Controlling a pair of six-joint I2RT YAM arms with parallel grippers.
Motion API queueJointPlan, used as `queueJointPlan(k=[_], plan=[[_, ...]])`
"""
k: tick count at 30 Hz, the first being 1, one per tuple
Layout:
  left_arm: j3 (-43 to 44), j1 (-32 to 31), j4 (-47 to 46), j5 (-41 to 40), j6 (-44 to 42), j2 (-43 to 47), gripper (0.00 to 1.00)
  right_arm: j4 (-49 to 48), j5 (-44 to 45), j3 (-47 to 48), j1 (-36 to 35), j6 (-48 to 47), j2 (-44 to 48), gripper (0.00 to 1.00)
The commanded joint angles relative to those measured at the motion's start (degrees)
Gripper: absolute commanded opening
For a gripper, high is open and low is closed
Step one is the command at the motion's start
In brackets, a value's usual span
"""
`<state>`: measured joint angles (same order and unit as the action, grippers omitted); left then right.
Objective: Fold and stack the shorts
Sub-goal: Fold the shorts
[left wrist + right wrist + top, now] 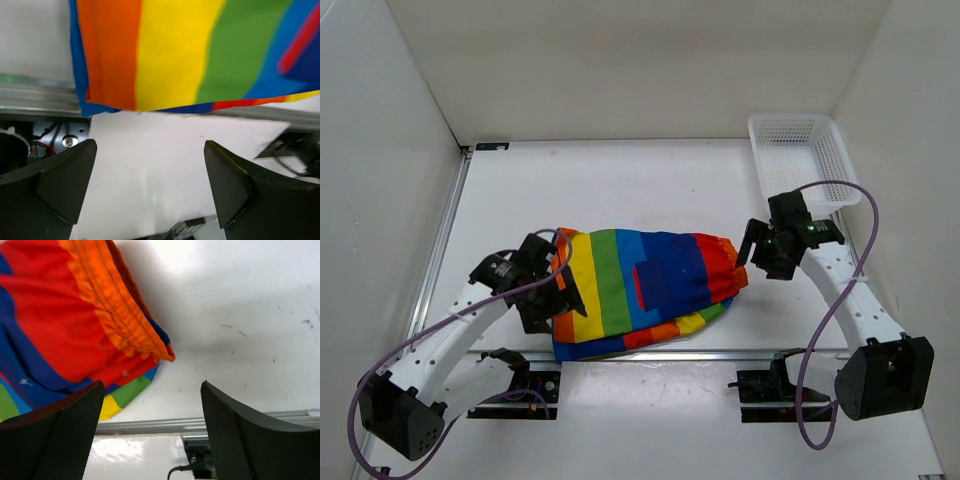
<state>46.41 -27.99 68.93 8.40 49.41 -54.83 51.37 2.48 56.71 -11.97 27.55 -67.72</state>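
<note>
The rainbow-striped shorts [640,285] lie folded in the middle of the table, waistband to the right and dark blue pocket [670,280] on top. My left gripper [566,283] is open and empty at the shorts' left end. In the left wrist view the striped hem [175,50] hangs over the table edge, beyond the open gripper [150,177]. My right gripper [750,250] is open and empty just right of the waistband. In the right wrist view the orange waistband [117,315] and red fabric [55,335] lie ahead and left of the gripper [152,425].
A white mesh basket [802,158] stands at the back right. A metal rail [770,353] runs along the table's near edge, with the arm mounts and cables below it. White walls enclose the table.
</note>
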Motion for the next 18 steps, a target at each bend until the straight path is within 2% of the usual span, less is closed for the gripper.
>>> queueJointPlan(k=[1,4,5,7,8,12,14,15,18], plan=[[8.15,-0.23,1.12,-5.14,-0.89,-1.76,1.00,-1.00,2.09,5.42,0.28,1.28,0.41,0.82],[11.85,-0.23,-2.21,-7.79,-0.89,-4.75,0.90,-3.98,-0.71,8.23,0.28,1.28,-3.18,0.68],[11.86,-0.23,-4.65,-9.27,-0.89,-7.20,0.80,-4.00,-1.68,9.03,-0.42,1.28,-4.25,0.56],[11.86,0.30,-5.73,-9.90,-0.20,-10.02,0.70,-5.23,-2.22,10.35,-1.74,1.28,-6.70,0.48],[10.55,1.09,-6.78,-9.90,-0.19,-12.91,0.69,-5.75,-2.22,10.35,-2.27,1.28,-7.33,0.42],[6.43,1.62,-11.87,-9.12,4.80,-17.32,0.80,-10.23,-9.67,7.20,-5.08,-0.21,-11.19,0.38],[3.96,2.14,-17.84,-7.45,6.48,-18.99,0.80,-13.47,-11.62,3.35,-7.10,-0.22,-13.74,0.37],[2.99,2.76,-19.43,-6.65,7.10,-21.96,0.80,-14.45,-11.10,2.02,-7.63,0.57,-16.54,0.33],[4.11,3.47,-21.11,-6.11,6.32,-30.56,0.77,-19.54,-11.09,-3.26,-8.16,4.25,-20.85,0.29]])
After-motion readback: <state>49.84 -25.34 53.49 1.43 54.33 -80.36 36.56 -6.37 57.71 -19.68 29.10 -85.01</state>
